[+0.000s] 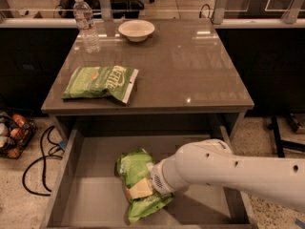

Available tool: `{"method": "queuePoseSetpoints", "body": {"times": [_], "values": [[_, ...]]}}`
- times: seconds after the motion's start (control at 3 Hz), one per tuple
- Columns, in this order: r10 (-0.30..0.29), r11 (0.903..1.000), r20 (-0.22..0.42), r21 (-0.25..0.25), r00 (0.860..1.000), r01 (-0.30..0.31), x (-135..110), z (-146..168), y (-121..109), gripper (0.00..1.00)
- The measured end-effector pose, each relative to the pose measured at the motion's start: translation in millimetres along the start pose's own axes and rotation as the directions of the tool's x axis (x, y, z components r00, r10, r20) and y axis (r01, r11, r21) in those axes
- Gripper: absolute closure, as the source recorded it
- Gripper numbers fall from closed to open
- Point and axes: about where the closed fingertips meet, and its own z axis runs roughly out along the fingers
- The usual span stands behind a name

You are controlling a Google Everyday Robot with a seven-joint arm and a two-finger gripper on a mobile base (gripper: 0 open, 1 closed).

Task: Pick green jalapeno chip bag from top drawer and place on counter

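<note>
Green jalapeno chip bag [136,171]: crumpled on top drawer [90,199] floor, touching gripper [144,188], which sits on its middle, likely for lift. Grip state: cannot tell.

Counter [190,70]: above and beyond gripper, the drop spot.

Counts: two green bags, second a Kettle bag [101,82] on counter; one water bottle [86,25]; one bowl [137,30].

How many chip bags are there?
2. One bag lies on the counter, left side. The other bag is in the drawer, at the robot's hand. The arm could hide more.
</note>
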Motion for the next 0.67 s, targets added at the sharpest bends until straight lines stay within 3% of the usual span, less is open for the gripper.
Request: {"method": "queuePoseSetpoints", "body": {"times": [0.33,0.67], "values": [[-0.017,0.9998,0.011,-0.009,1.0,0.017,-8.0,-14.8,-0.7,1.0],[-0.052,0.9986,0.047,-0.01,0.998,0.052,-25.4,-59.0,-2.6,1.0]]}}
